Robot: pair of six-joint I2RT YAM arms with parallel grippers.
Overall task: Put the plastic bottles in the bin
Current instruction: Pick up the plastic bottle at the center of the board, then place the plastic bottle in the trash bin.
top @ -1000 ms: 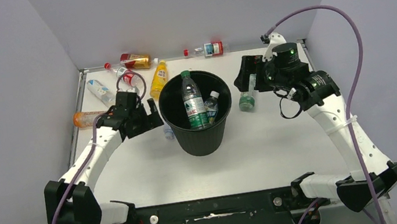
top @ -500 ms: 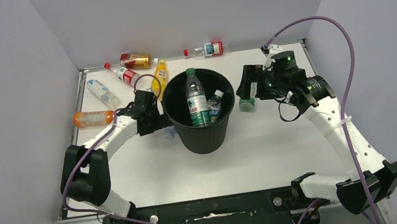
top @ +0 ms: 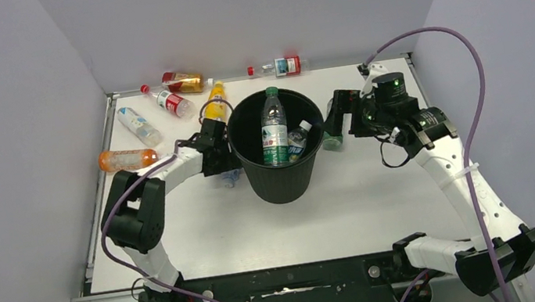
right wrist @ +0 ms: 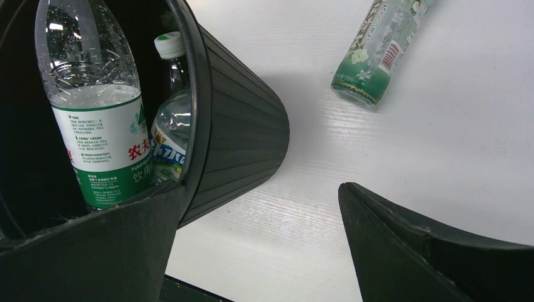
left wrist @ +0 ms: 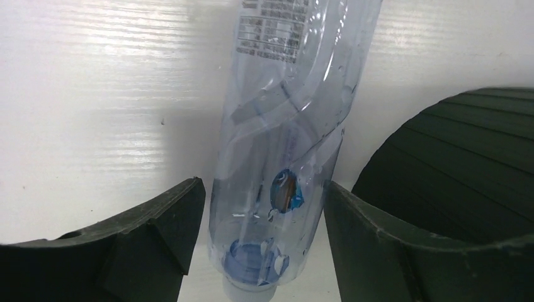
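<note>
Beside the round black plastic bin [top: 285, 184], the left gripper [left wrist: 262, 185] straddles a clear blue-capped plastic bottle [left wrist: 283, 126] to lift it; whether it is pinched yet, I cannot tell. The right gripper [right wrist: 262, 189] gapes empty.

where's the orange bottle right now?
Top view, far left: the orange bottle lies on its side by the table's left edge, just nearer the arm bases than the clear blue-white-labelled bottle, well left of the bin.

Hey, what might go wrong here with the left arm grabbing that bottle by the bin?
The left gripper straddles the clear bottle near its cap end; lifted there, the long body may sag or slip. Its finger sits close to the bin, so closing or lifting might nudge it.
</note>
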